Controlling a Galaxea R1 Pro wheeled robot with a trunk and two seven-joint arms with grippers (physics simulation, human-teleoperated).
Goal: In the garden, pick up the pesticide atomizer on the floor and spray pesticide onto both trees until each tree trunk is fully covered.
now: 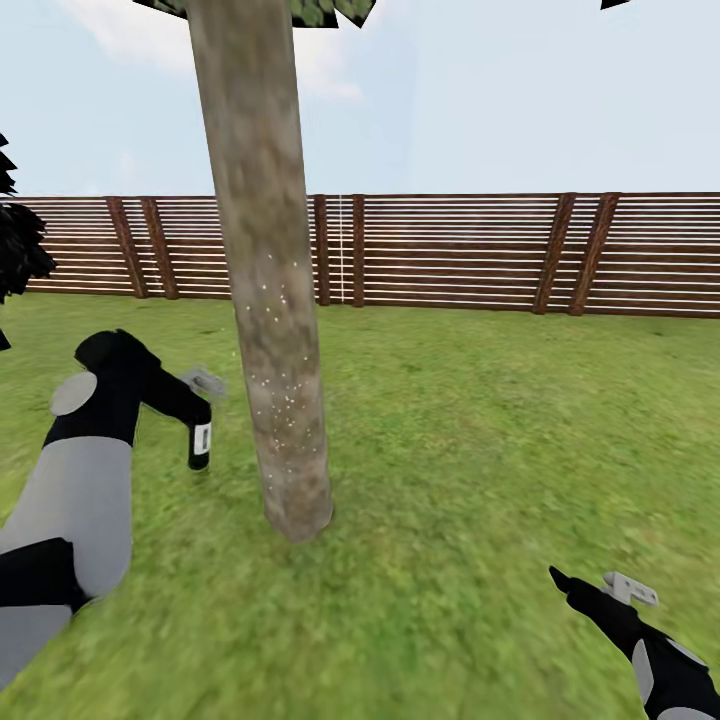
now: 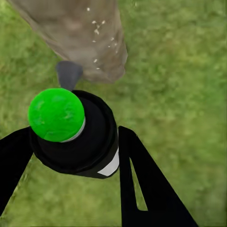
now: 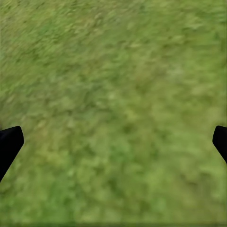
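My left pincer grips the atomizer beside the trunk; I'd sweep its nozzle over the speckled bark. Right pincer hangs released.

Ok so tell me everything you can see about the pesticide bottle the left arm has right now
The pesticide atomizer is a small dark bottle, plastic by its look, with a round bright green cap, a grey nozzle and a white label patch. The left gripper is closed on it, one black finger on each side of the body. In the head view it hangs upright above the lawn, close beside the tree trunk but apart from it. The nozzle points at the trunk's base, where pale specks dot the bark.
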